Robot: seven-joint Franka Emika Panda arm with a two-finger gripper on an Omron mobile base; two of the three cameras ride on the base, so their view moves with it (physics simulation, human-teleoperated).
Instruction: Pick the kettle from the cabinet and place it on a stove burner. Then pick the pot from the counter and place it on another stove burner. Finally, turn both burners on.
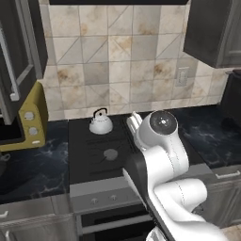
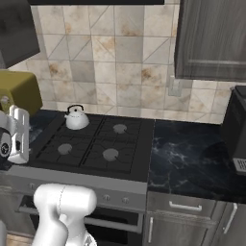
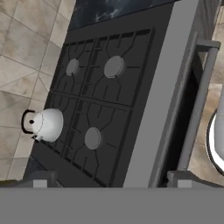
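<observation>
The silver-white kettle (image 1: 100,123) (image 2: 77,118) (image 3: 48,124) stands upright on the back-left burner of the black cooktop (image 2: 93,144). The other three burners (image 2: 110,154) (image 3: 113,66) are bare. My gripper (image 3: 111,181) hovers above the stove's front edge, open, with nothing between its fingers, well apart from the kettle. The hand (image 2: 18,132) sits at the cooktop's left front. The charcoal cabinet door (image 1: 16,56) hangs open at the upper left. A dark curved edge (image 1: 2,162) on the left counter may be the pot; I cannot tell.
A yellow microwave (image 1: 30,122) stands left of the stove. Black marble counter (image 2: 187,153) lies to the right, with a dark appliance (image 2: 238,129) at its far end. Knobs (image 2: 106,197) line the stove's front panel above the oven handle (image 3: 197,100).
</observation>
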